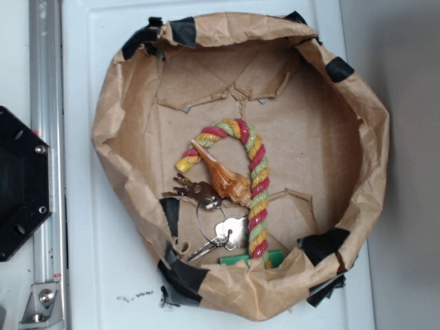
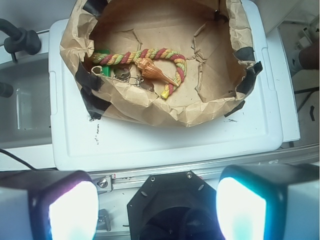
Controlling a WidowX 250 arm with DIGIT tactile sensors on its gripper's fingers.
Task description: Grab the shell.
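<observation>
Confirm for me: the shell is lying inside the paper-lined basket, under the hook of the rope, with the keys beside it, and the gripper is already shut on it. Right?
Not quite. The gripper is not on the shell: the wrist view shows its fingers wide apart, well back from the paper-lined basket. The rest holds: in the exterior view the shell lies under the rope's hook, keys beside it.

We find no readable text, label, brand or number; the small black marks on the white plastic lid below the crumpled brown paper bowl stay illegible.
</observation>
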